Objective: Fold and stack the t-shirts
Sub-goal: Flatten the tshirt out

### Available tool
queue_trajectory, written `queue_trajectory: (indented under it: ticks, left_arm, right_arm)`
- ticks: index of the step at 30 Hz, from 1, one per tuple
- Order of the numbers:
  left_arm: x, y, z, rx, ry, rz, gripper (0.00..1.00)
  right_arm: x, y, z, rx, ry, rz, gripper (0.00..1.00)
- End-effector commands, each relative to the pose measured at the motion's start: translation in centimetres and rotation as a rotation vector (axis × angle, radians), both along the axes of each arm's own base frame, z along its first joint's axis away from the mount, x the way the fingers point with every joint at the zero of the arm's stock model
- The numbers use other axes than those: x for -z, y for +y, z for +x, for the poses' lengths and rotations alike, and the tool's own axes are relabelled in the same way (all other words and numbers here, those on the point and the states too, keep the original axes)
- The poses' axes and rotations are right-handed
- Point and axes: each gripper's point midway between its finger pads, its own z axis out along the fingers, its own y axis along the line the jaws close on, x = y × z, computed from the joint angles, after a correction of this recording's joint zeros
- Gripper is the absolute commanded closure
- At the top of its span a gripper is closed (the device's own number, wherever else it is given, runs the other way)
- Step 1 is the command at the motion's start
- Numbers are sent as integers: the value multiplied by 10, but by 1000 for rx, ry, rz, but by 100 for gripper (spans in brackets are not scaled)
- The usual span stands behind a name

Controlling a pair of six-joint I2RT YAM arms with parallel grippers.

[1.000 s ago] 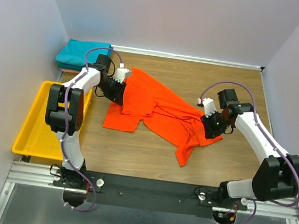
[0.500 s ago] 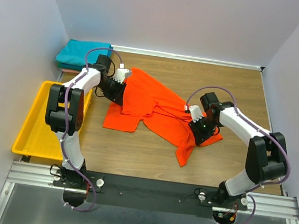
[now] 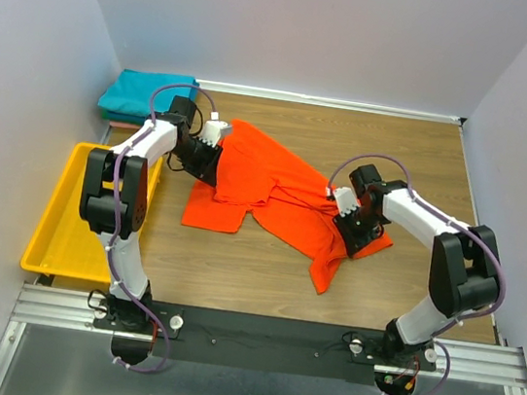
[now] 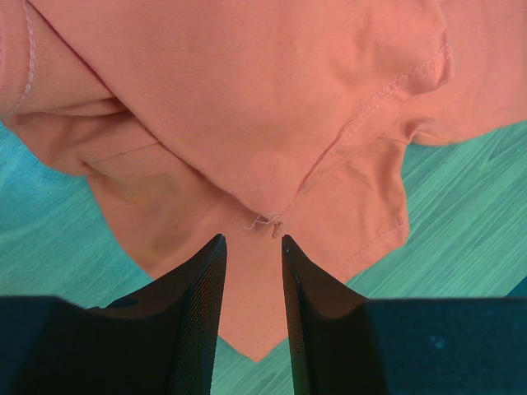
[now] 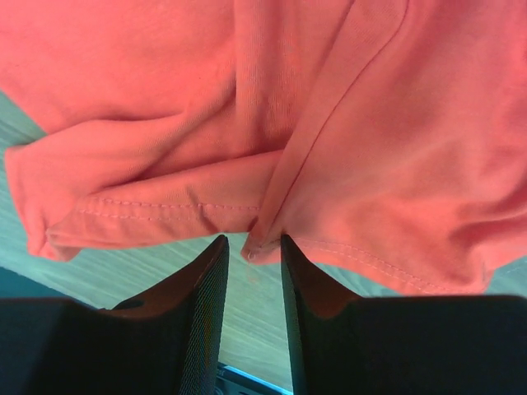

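Note:
The orange-red t-shirt (image 3: 283, 195) lies crumpled and spread across the middle of the table. My left gripper (image 3: 211, 169) sits at its upper left edge. In the left wrist view its jaws (image 4: 251, 239) stand open, with a seamed corner of the shirt (image 4: 247, 99) lying under and just ahead of the tips. My right gripper (image 3: 346, 227) is at the shirt's right edge. There the jaws (image 5: 251, 240) are open too, and a hemmed fold tip of the shirt (image 5: 247, 82) reaches into the gap at the fingertips. A folded teal t-shirt (image 3: 146, 93) rests in the back left corner.
A yellow plastic tray (image 3: 53, 227) sits along the table's left edge, beside the left arm. Walls close in the table on the left, back and right. Bare wood shows in front of the shirt and at the back right.
The right arm has lowered at the shirt's right edge, its jaws a little wider. The left arm and the shirt have not moved.

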Motion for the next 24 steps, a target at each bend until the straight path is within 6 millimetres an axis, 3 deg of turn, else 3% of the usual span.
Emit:
queue_trajectory:
  ticks: [1, 3, 5, 8, 9, 20, 24]
  left_arm:
    - [-6, -1, 5, 5, -26, 10, 59]
    - [-5, -1, 4, 4, -20, 8, 59]
    - [-6, -1, 2, 8, -16, 8, 59]
    - [-8, -2, -2, 20, -7, -4, 59]
    - [-9, -4, -4, 23, 0, -10, 59]
    - [-1, -15, -31, 84, 79, -50, 58]
    - [7, -21, -33, 89, 86, -52, 55]
  right_arm:
    - [15, -5, 0, 12, 9, -54, 61]
    - [17, -6, 2, 16, 3, -63, 61]
    - [18, -6, 2, 16, 2, -66, 68]
    - [11, -6, 4, 14, -25, -60, 95]
    - [9, -5, 6, 10, -36, -55, 99]
    - [-12, -5, 7, 1, -97, -30, 100]
    - [-14, -6, 7, 0, -104, -31, 100]
